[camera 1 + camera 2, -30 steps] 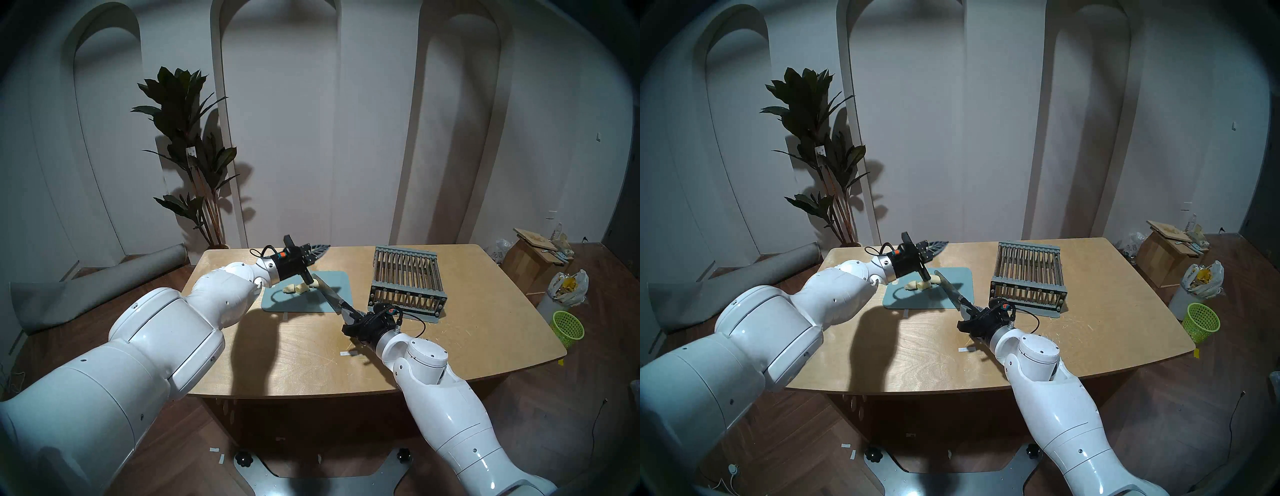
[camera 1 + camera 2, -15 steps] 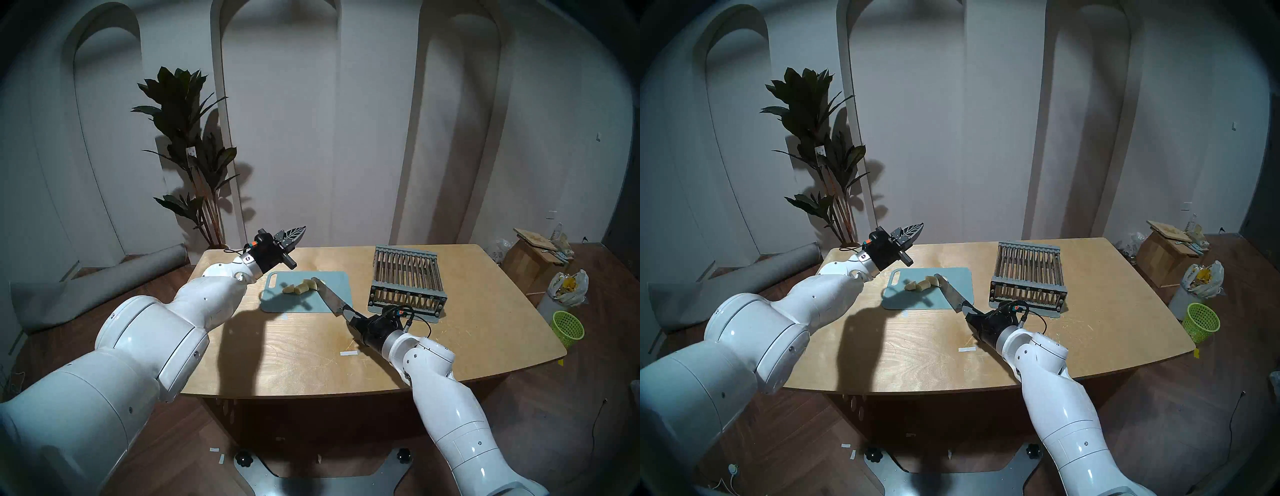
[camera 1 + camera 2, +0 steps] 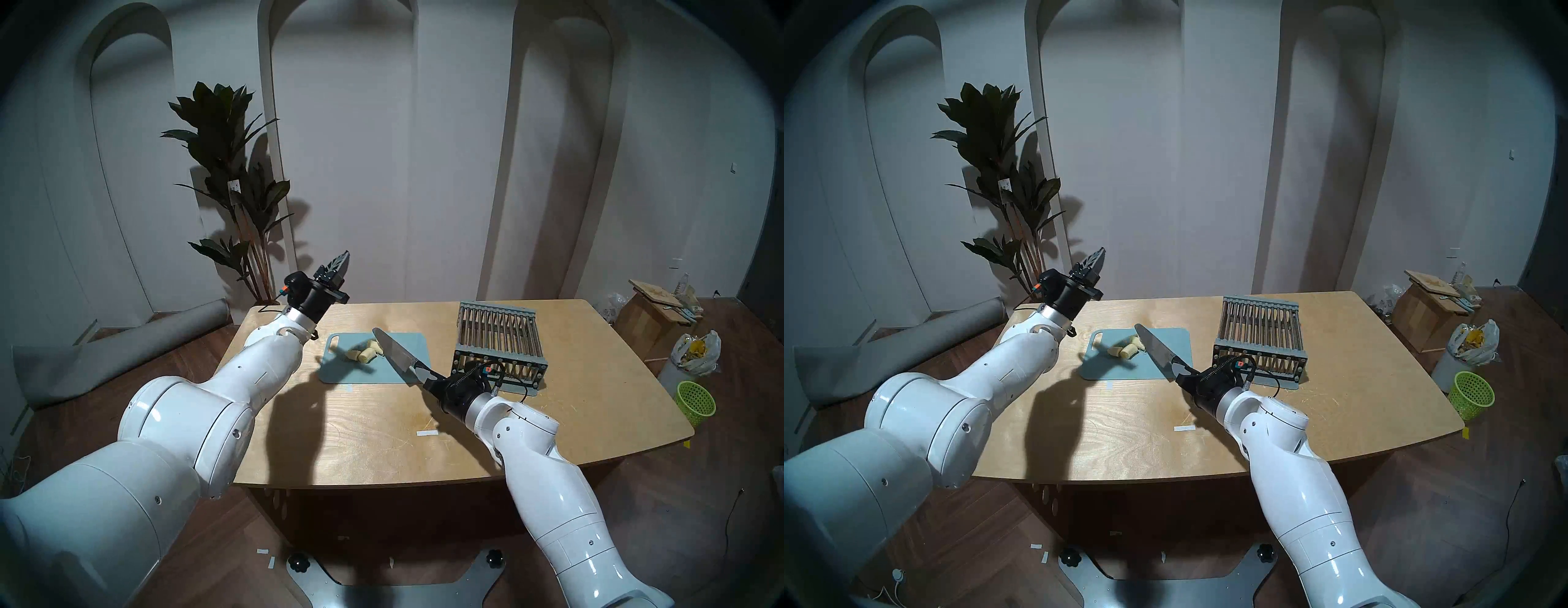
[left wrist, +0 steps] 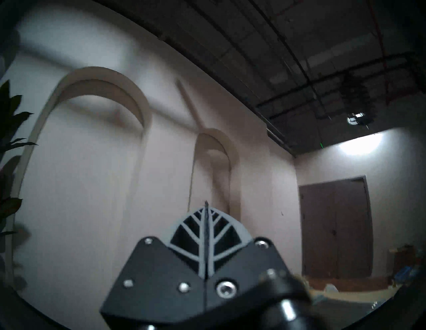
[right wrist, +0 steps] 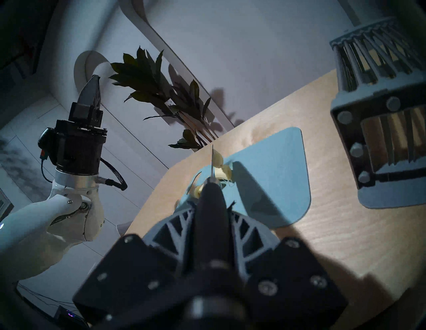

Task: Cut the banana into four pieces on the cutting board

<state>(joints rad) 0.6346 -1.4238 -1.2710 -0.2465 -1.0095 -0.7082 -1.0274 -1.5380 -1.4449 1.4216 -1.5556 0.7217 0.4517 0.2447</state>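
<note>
Knife (image 3: 396,353) lifted; pale banana (image 3: 364,352) lies in stubby chunks.

Matt wood table (image 3: 382,433); shiny metal knife (image 3: 394,352); glossy plastic arms.

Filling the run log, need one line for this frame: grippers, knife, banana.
left gripper: shut, empty, raised off board | right gripper: shut on knife, blade above cutting board | banana: cut chunks on board, count unclear
</note>
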